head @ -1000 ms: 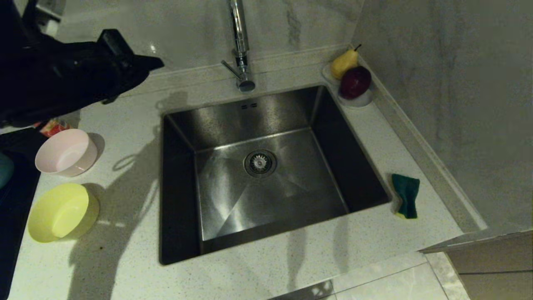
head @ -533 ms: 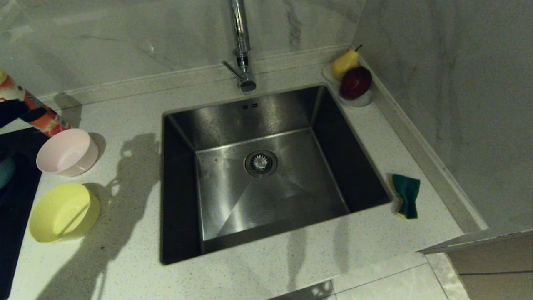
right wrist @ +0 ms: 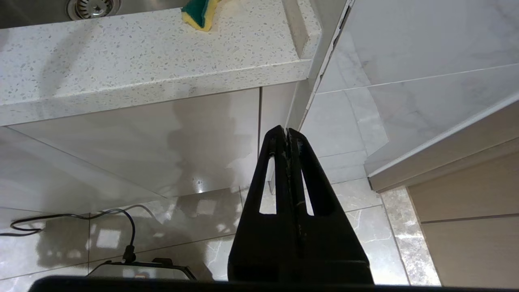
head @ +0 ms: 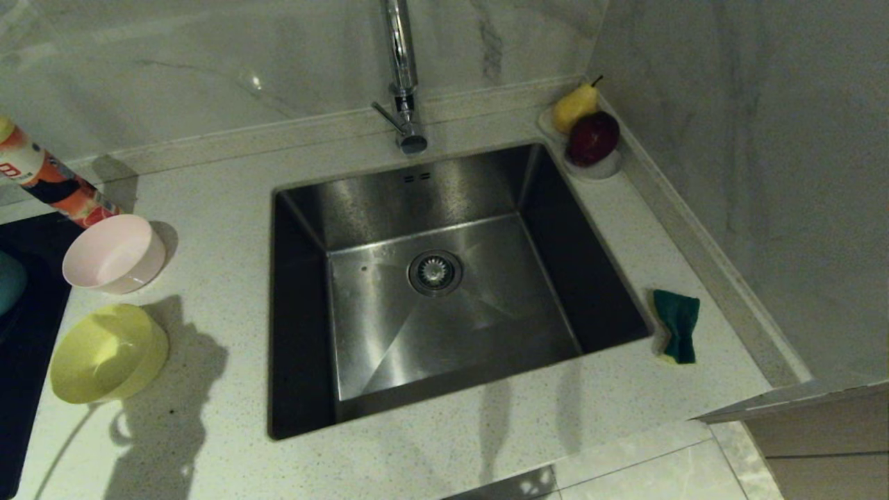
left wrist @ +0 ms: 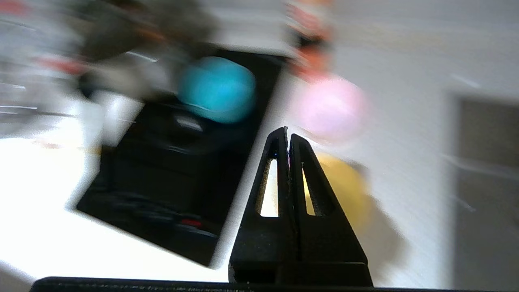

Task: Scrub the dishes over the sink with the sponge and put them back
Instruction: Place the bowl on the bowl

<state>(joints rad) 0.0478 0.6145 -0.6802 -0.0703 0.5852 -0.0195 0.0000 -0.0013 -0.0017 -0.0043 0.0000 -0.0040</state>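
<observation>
Speckled pale worktop [head: 208, 194] is carrying the sponge [head: 677, 326] right of the sink [head: 430, 278], its long axis running toward the wall, green face up. Left hand [left wrist: 288, 132] and right hand [right wrist: 287, 130] are hanging pinched together, holding nothing.

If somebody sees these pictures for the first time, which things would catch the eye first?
The large steel sink fills the middle of the counter, empty. To its left stand the pink bowl and the yellow bowl; the green sponge lies at its right edge. In the far right corner, a pear and a red apple share a white dish.
</observation>
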